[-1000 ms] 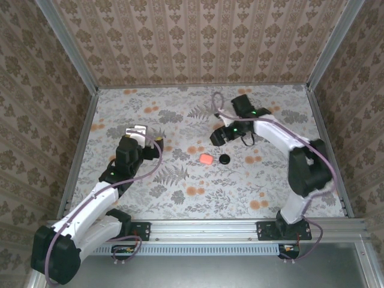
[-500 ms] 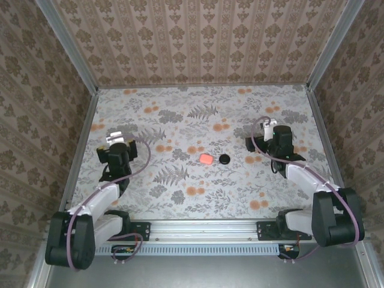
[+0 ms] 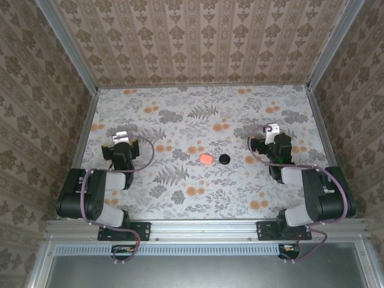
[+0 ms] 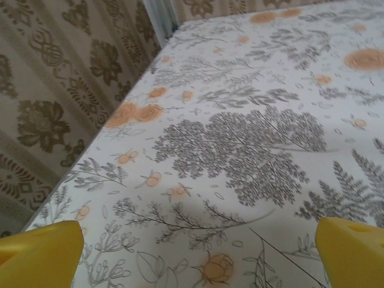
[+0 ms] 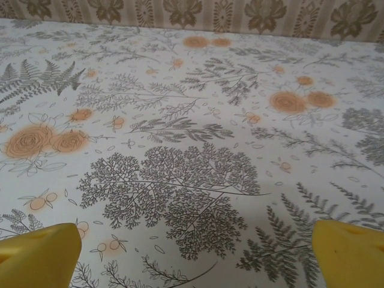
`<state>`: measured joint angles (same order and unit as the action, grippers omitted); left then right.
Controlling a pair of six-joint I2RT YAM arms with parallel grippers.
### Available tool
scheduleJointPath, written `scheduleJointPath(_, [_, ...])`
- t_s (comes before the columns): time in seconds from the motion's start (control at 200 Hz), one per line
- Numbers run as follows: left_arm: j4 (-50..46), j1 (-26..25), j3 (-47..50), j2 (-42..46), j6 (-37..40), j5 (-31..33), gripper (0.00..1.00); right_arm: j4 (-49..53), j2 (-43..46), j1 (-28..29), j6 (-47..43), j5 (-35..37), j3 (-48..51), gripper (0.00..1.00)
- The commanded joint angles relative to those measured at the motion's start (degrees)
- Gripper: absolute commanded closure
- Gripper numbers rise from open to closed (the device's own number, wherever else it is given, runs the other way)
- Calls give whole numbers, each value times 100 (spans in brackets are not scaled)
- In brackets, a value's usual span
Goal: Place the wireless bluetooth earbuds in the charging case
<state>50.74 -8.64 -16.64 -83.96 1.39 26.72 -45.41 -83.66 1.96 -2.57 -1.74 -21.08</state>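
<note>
We're parked: left gripper [image 3: 121, 139] and right gripper [image 3: 274, 131] spread wide, empty. The charging case [image 3: 206, 159] looks shut, earbuds probably inside; we judge insertion done, next just confirm closure.

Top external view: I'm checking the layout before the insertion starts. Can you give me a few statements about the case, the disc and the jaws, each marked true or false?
1. The charging case lies on the table, to the left of the round black disc. True.
2. The left gripper is shut on the case. False: its jaws stand open and hold nothing, well off to the case's left.
3. The disc sits on top of the case. False: it lies beside the case, with a gap between them.
4. The right gripper has its jaws open and holds nothing. True.
</note>
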Motion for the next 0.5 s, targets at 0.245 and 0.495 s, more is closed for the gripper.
scheduleJointPath(0.245, [1212,388,-133,-590,207,-1178,0,-355,-420,-283,409,-204,-232,0])
scheduleJointPath(0.495, [58,694,-508,-395,-153,-1587,0,-380,-424,-266,443,-29,-223,0])
